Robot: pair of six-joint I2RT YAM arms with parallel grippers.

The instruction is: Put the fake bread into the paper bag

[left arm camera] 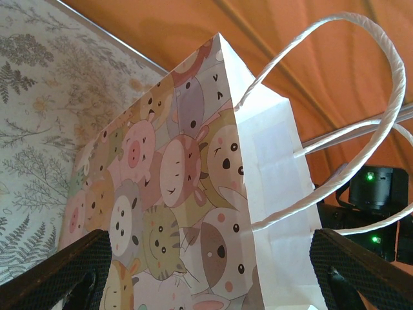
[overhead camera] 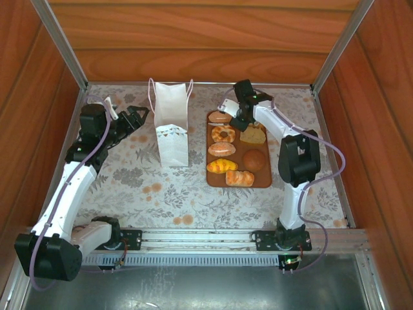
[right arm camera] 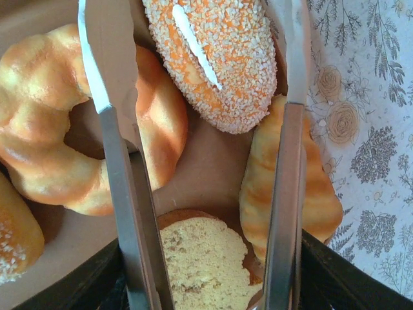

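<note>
Right wrist: my right claw (right arm camera: pixel 197 39) straddles the seeded roll (right arm camera: pixel 216 64), tips cut off, grip unclear; left claw (left arm camera: pixel 208 274) wide.

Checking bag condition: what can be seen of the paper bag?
The paper bag stands upright on the floral table, left of the tray. From above it looks white, with small coloured triangles across its front; the left wrist view shows a cartoon-animal face, plain white side and twisted cord handles. The open left end effector faces it, apart.
</note>
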